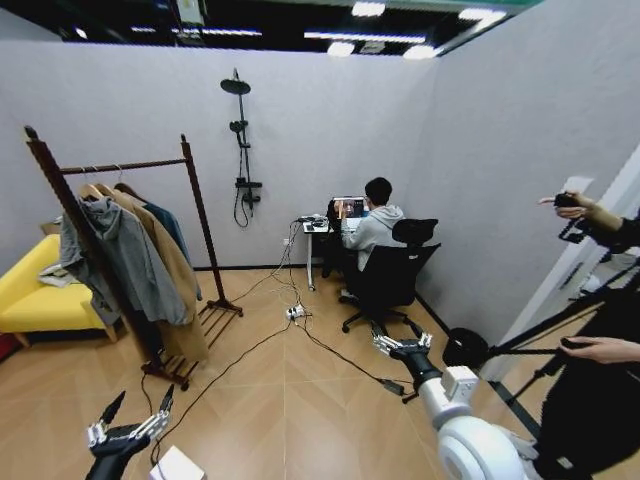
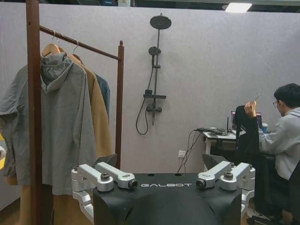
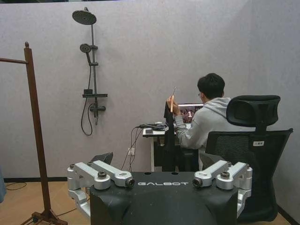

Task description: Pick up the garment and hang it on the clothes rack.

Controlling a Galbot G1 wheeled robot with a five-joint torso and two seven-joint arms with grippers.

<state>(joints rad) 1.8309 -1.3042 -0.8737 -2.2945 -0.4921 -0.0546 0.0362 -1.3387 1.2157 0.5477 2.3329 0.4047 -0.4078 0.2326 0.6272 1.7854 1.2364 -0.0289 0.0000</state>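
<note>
Head view: my left gripper [image 1: 135, 412] and right gripper [image 1: 402, 343] hang spread, empty (reach step); next, I approach the black hangered garment [image 3: 168, 136] held up by the seated person's hand [image 3: 171, 102], far right of the reddish-brown wooden clothes rack [image 1: 120, 167].

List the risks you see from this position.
Cables trail across the floor between the robot and the clothes rack; driving over them could snag. The black garment is held up by the seated person's hand near the desk, so grabbing it risks contact. Both the left gripper and right gripper are open and empty.

Left tool [image 1: 135, 412] is held low on the left, fingers spread apart. Right tool [image 1: 402, 342] reaches forward on the right, fingers also spread, empty.
</note>
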